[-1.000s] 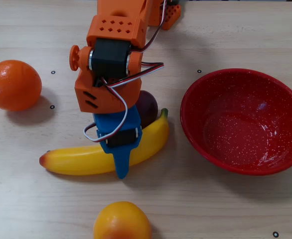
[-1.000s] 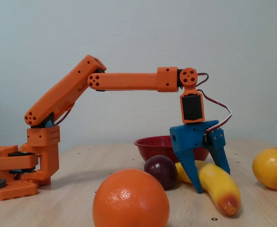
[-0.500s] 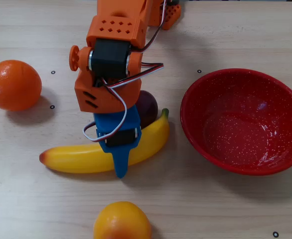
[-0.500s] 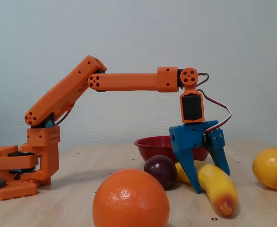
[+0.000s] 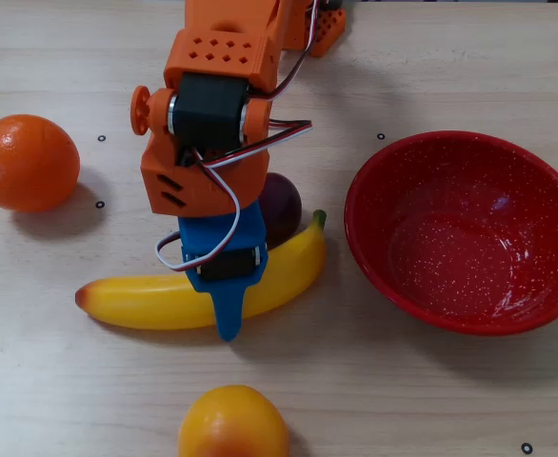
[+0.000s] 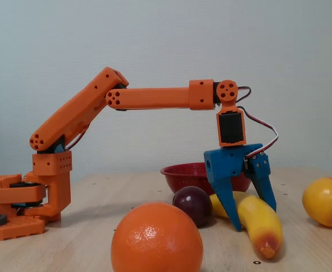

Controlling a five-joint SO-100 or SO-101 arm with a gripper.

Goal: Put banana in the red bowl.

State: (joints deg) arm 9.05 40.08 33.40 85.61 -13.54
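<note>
Blue tool [image 6: 253, 215] straddles the banana [image 6: 258, 222]; fingers touching.

We see yellow banana [image 5: 165, 300], orange-red tip; red bowl [image 5: 374, 181], white speckles; blue gripper [image 6: 255, 222]; orange arm [image 6: 149, 97]; dark purple plum [image 6: 192, 205]; pale wood table [image 5: 431, 390].

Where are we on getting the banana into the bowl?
Done: the gripper has been brought down over the banana, its blue fingers straddling the middle. In hand: closing on it; the banana lies on the table, and a firm grip cannot be confirmed. Left: lifting, carrying and releasing into the red bowl, which holds nothing.
</note>
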